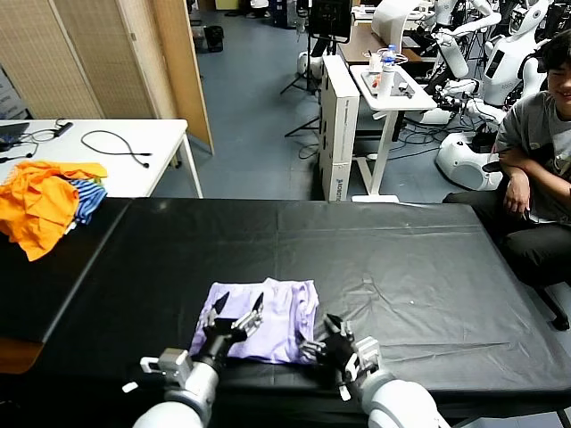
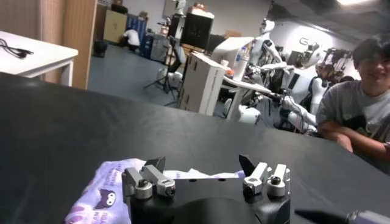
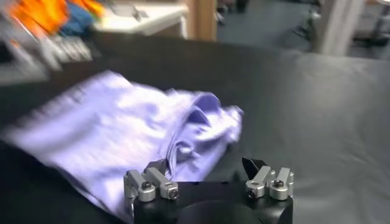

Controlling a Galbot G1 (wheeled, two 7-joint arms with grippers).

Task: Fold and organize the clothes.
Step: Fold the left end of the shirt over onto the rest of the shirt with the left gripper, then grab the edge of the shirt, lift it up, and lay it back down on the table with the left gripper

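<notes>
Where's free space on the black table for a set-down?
Free: the black table right of the folded pale lavender T-shirt, and behind it to the far edge. Crowded: near edge, both open grippers, left, right; orange garment heap far left.

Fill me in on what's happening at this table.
A two-armed robot is working on a lavender T-shirt, which lies folded into a small bundle near the front edge of the black table. The left gripper hangs open over the shirt; the right gripper is open beside it. Neither holds anything.

Even indoor light; right wrist view motion-blurred
</notes>
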